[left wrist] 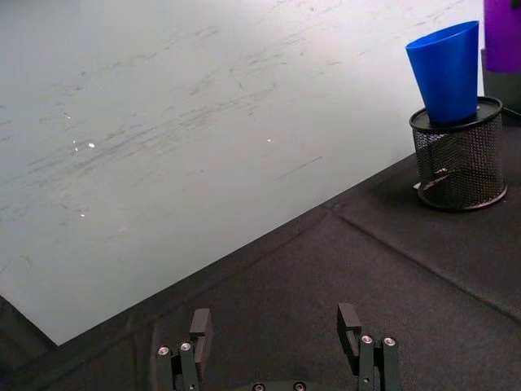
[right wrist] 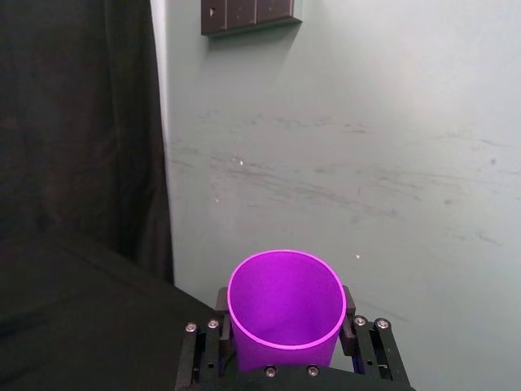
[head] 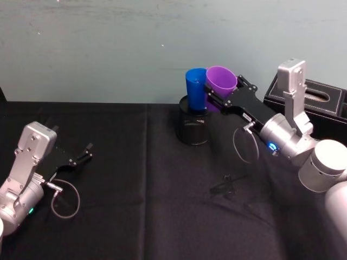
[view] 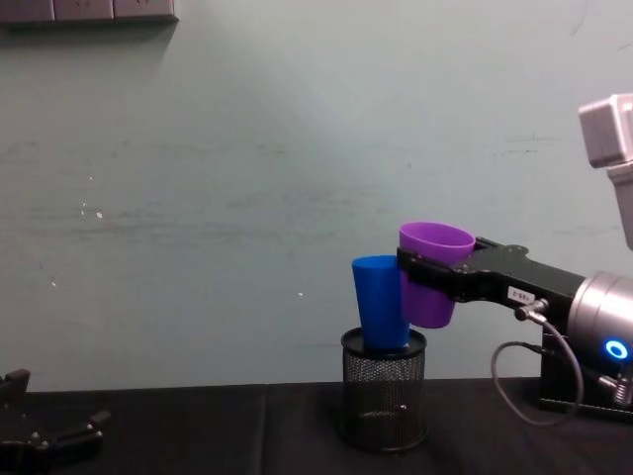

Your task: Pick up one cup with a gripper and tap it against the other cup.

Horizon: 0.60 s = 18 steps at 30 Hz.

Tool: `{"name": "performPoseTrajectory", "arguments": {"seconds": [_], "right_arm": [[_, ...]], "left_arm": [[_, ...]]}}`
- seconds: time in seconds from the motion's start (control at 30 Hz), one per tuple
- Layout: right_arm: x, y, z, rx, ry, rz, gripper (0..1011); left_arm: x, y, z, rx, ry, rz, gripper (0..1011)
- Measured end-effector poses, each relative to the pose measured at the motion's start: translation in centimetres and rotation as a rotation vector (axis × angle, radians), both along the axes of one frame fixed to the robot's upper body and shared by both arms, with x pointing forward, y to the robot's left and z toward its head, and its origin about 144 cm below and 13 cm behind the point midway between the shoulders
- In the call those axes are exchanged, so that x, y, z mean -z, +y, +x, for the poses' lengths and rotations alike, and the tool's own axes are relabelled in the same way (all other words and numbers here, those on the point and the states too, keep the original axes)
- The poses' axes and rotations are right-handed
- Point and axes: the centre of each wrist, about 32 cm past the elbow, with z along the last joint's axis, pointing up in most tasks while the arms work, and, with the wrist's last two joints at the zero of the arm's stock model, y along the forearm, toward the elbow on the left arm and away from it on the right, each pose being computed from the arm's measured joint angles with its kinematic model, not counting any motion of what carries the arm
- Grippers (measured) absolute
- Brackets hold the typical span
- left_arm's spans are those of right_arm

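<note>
One short, wide purple plastic cup [view: 435,242] is clamped in your right claw [view: 430,275], close beside the blue plastic cup [view: 379,302] on the upturned black mesh holder [view: 384,391]. Likely light and slick: hold mid-wall, gently. Your left claw [left wrist: 274,322] gapes wide over the bench [head: 135,189].

Purple cup [head: 220,81], short, wide, upright, held raised in right gripper [head: 223,90], side close to blue cup [head: 196,86], standing upright on upturned mesh holder [head: 193,128]
</note>
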Motion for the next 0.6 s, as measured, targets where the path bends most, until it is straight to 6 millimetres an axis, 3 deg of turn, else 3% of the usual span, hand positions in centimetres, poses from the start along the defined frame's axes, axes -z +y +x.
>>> {"name": "performPoseTrajectory", "arguments": {"seconds": [0.6], "right_arm": [[-0.4,-0.6,-2.4,0.0,0.014,-0.027,732]], "left_arm": [[0.0,0.0,0.0,0.0,0.0,0.0,1011]]}}
